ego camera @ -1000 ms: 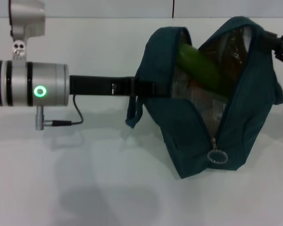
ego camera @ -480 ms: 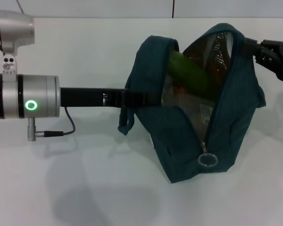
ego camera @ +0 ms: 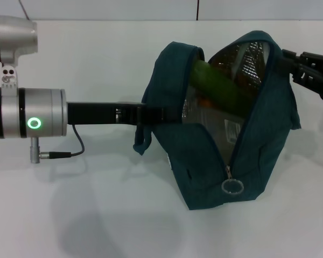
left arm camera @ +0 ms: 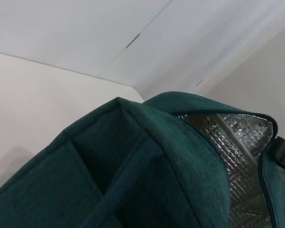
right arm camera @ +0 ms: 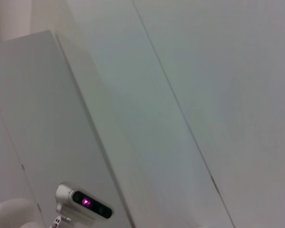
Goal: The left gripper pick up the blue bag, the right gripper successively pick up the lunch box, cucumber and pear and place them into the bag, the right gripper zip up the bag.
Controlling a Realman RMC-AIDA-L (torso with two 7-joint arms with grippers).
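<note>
The blue bag (ego camera: 204, 161) hangs open above the white table, silver lining (ego camera: 247, 59) showing. My left gripper (ego camera: 157, 114) is shut on its left side by the handle. The cucumber (ego camera: 220, 86) lies slanted in the opening. Under it an orange patch of the pear (ego camera: 204, 101) peeks out. Lower inside, a clear shape with a small label, the lunch box (ego camera: 229, 128), is mostly hidden. The zipper's ring pull (ego camera: 232, 186) dangles at the bag's near end. My right gripper (ego camera: 288, 60) touches the bag's upper right rim. The left wrist view shows bag fabric (left arm camera: 133, 166) and lining (left arm camera: 237, 142).
The white table (ego camera: 97, 215) spreads under the bag. A loose handle loop (ego camera: 141, 141) hangs below my left gripper. A cable (ego camera: 75, 148) droops from the left arm's silver wrist (ego camera: 27, 114). The right wrist view holds only pale panels and a silver device (right arm camera: 83, 204).
The left arm and the bag have shifted left and a little lower. The right gripper has stayed at the bag's upper right rim.
</note>
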